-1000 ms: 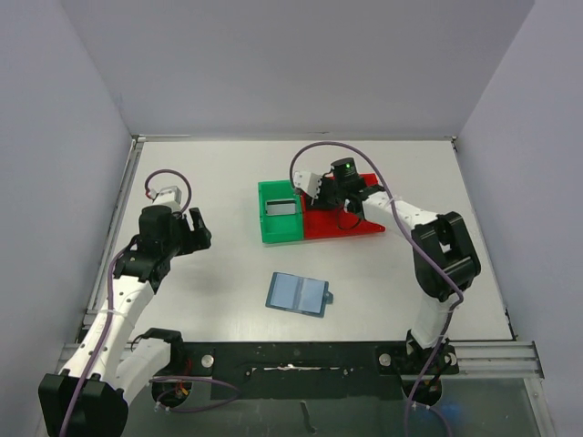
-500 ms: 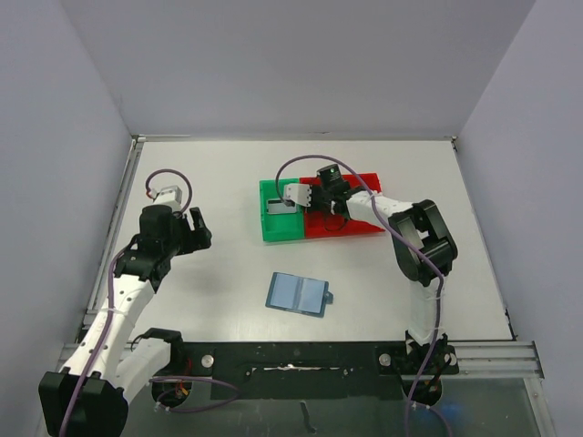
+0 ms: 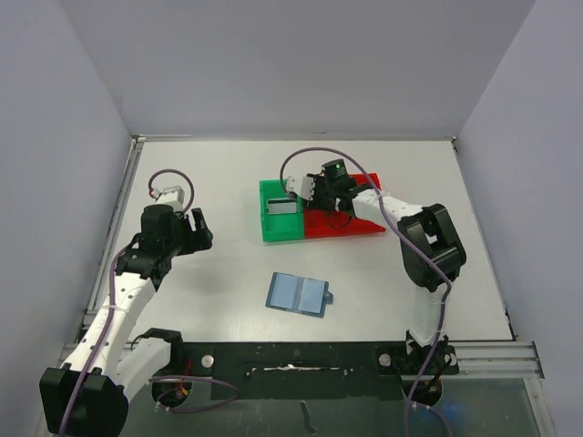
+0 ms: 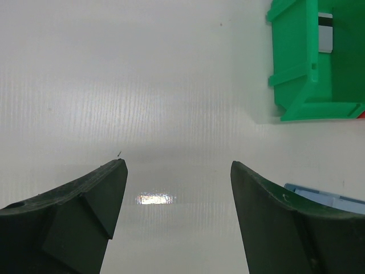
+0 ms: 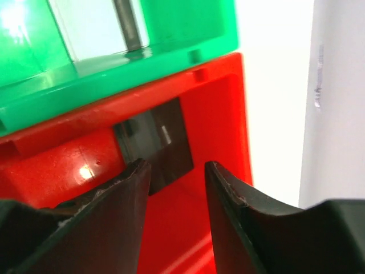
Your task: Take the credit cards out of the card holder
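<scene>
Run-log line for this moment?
right gripper: open over red bin; dark card: in red bin; light card: in green bin; card holder: open; left gripper: open

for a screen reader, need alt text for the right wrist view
A dark card sits in the red bin, seen between the parted jaws of the right gripper. Behind it, the green bin holds a pale card with a dark stripe.

Two bins stand side by side at the far middle of the tabletop (image 3: pixel 209 173): one green bin (image 3: pixel 263 214) on the left, one red bin (image 3: pixel 360 223) on the right. One wallet (image 3: pixel 299 293) lies nearer. Two cards show: one pale card (image 4: pixel 324 31) in the green bin and one dark card (image 5: pixel 162 140) in the red, whose floor is partly hidden, so the count may be short. Two tools: the left tool (image 4: pixel 178 165) and the right tool (image 5: pixel 178 165).
</scene>
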Controlling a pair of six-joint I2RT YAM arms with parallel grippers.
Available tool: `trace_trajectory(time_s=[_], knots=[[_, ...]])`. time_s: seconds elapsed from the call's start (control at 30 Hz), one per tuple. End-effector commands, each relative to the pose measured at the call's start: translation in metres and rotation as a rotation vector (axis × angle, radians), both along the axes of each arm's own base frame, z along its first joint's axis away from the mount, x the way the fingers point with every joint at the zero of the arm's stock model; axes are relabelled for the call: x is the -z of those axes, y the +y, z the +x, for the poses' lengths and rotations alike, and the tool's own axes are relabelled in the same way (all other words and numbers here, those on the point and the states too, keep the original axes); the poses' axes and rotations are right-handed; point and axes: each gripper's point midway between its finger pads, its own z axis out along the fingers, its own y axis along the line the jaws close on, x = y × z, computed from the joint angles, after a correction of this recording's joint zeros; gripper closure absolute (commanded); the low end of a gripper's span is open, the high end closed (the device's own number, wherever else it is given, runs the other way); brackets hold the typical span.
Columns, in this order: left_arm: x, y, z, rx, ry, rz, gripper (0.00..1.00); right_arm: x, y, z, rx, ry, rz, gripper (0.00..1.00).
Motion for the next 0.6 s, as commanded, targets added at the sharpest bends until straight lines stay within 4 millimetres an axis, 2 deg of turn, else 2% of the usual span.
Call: trace_trajectory(time_s=[0.0,0.13,0.2,0.23,0.27,0.3,0.37,0.43,0.53,0.57], knots=[[-0.017,-0.003,0.01,0.02,-0.076,-0.014,0.27,-0.084,0.007,0.005,0.029,-0.133,0.179,0.55],[-0.018,-0.005,0.009,0.03,-0.078,-0.022,0.27,-0.12,0.001,-0.001,0.092,-0.193,0.259,0.53],[-0.019,-0.007,0.009,0.035,-0.08,-0.027,0.27,-0.149,0.002,-0.01,0.133,-0.221,0.343,0.52],[-0.02,-0.007,0.009,0.037,-0.084,-0.028,0.27,-0.171,0.0,-0.02,0.17,-0.233,0.43,0.5],[-0.021,-0.007,0.009,0.038,-0.086,-0.029,0.27,-0.189,-0.001,-0.029,0.208,-0.238,0.52,0.45],[-0.022,-0.007,0.009,0.036,-0.09,-0.028,0.27,-0.203,-0.002,-0.038,0.255,-0.228,0.624,0.33],[-0.025,-0.006,0.009,0.032,-0.1,-0.028,0.27,-0.226,-0.006,-0.055,0.418,-0.125,0.887,0.0],[-0.026,-0.004,0.008,0.02,-0.109,-0.025,0.27,-0.227,0.0,-0.076,0.489,0.067,1.035,0.02],[-0.031,0.001,0.007,-0.004,-0.124,-0.016,0.27,-0.209,0.018,-0.105,0.625,0.392,1.208,0.02],[-0.032,0.002,0.007,-0.009,-0.128,-0.014,0.27,-0.205,0.027,-0.116,0.605,0.494,1.231,0.02]])
